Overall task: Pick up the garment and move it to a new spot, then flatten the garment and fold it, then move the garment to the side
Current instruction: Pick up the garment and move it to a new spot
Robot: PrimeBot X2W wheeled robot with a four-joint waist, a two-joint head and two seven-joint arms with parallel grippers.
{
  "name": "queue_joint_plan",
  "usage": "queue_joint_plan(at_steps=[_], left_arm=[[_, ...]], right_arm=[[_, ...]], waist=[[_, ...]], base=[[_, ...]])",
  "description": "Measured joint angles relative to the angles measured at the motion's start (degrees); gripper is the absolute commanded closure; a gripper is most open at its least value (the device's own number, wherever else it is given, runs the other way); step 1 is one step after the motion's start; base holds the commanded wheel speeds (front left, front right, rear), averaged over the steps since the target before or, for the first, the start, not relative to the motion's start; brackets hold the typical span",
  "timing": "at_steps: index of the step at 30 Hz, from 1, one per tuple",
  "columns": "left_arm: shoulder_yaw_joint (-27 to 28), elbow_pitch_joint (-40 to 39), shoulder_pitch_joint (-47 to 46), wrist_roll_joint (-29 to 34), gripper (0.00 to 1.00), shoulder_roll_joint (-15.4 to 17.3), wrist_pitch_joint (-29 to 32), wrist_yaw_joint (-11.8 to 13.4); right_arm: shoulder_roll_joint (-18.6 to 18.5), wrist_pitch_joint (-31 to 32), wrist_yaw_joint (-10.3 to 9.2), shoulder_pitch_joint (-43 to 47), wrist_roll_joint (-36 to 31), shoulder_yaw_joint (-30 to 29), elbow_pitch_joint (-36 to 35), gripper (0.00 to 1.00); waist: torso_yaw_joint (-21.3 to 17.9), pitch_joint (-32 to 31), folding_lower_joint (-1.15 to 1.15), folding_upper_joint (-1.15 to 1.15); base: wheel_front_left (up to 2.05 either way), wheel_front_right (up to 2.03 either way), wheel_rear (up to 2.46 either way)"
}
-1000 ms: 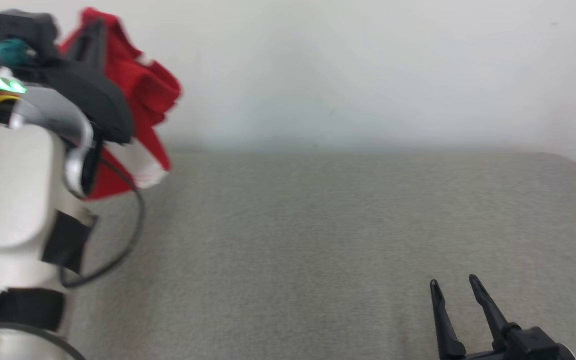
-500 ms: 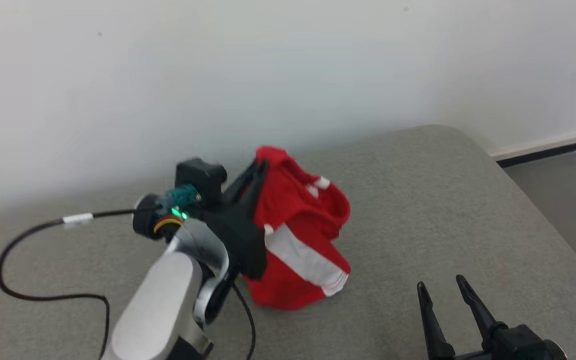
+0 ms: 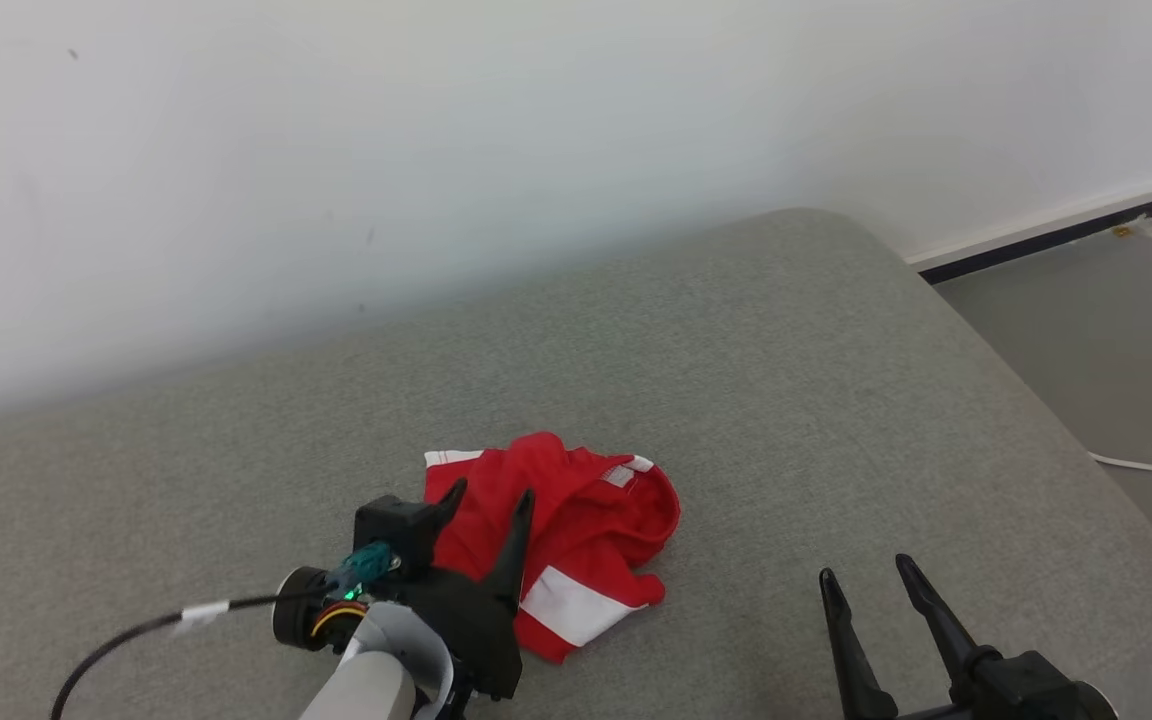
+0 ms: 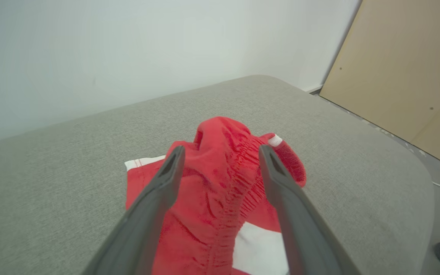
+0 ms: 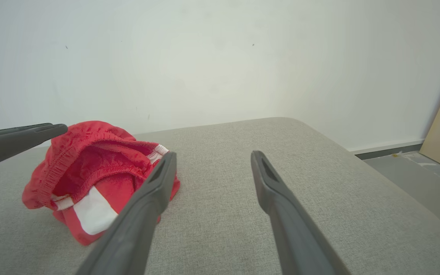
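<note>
The garment (image 3: 586, 525), red with white stripes, lies crumpled on the grey cushion (image 3: 786, 400) at front centre. My left gripper (image 3: 493, 495) stands open right over the garment's near left part, its jaws spread wide. In the left wrist view the red elastic waistband of the garment (image 4: 224, 179) bunches up between the two fingers of the left gripper (image 4: 222, 149), loose and unpinched. My right gripper (image 3: 866, 572) is open at the lower right, apart from the cloth. The right wrist view shows the garment (image 5: 90, 168) left of the right gripper (image 5: 213, 154).
A white wall (image 3: 436, 150) runs close behind the cushion. The cushion's rounded right edge drops to a grey floor (image 3: 1116, 340) with a white cable (image 3: 1151, 470) and a dark baseboard. A pale wooden panel (image 4: 407, 76) stands at the right. A black cable (image 3: 136, 630) trails from my left wrist.
The head camera has swung, shifting the whole picture. My left gripper came down with the hanging garment, then opened; the garment now lies slumped on the cushion. The right gripper has shifted and turned a little, still open.
</note>
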Motion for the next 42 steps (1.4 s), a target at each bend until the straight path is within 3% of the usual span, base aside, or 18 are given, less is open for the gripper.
queue_joint_plan(at_steps=[3, 7, 9, 15, 19, 25, 34, 42], left_arm=[[1.59, -1.11, 2.66, -2.2, 0.0, -0.03, -6.95, 0.34], [2.31, -4.99, 7.79, -3.75, 0.0, 0.12, -11.13, -1.11], [4.01, -8.37, 10.45, -3.57, 0.0, 0.71, -11.74, -1.36], [17.78, -23.94, 24.96, 0.19, 0.0, 1.07, -11.82, -0.64], [21.46, -28.17, 30.12, 5.28, 0.0, 0.91, -11.82, -0.57], [23.06, -26.25, 35.2, 14.36, 0.0, 3.78, -11.82, 0.69], [24.85, -19.57, 37.01, 12.43, 0.0, 3.75, -11.8, 0.32], [25.26, -18.63, 35.93, 11.46, 0.0, 3.92, -11.71, 0.34]], right_arm=[[0.0, -0.01, 0.0, 0.08, 0.0, -0.8, 0.1, 0.0], [0.02, -0.24, 0.0, 1.13, 0.0, -2.3, 0.56, 0.0], [-0.01, -0.51, 0.0, 1.38, 0.24, -3.14, 0.74, 0.0], [-0.01, -1.98, 0.0, 1.89, 0.43, -6.99, 2.19, 0.0], [-0.02, -2.6, 0.0, 2.4, -0.74, -8.37, 3.32, 0.0], [0.0, -2.76, 0.0, 3.46, -1.67, -9.58, 7.48, 0.0], [-0.01, -1.59, 0.0, 3.75, -1.44, -10.47, 11.87, 0.0], [0.0, -0.48, 0.0, 3.16, -1.13, -10.27, 11.89, 0.0]], waist=[[1.33, 0.02, 0.0, 0.0], [4.01, -0.44, 0.0, 0.0], [5.72, -0.9, 0.0, 0.0], [12.2, -2.81, 0.0, 0.0], [15.7, -3.89, 0.0, 0.0], [20.43, -5.51, -0.01, 0.0], [22.2, -6.8, -0.01, 0.0], [21.51, -6.79, -0.01, 0.0]], base=[[0.0, 0.0, 0.0], [0.0, 0.0, 0.0], [0.0, 0.0, 0.0], [0.0, 0.0, 0.0], [0.0, 0.0, 0.0], [0.0, 0.0, 0.0], [0.0, 0.0, 0.0], [0.0, 0.0, 0.0]])
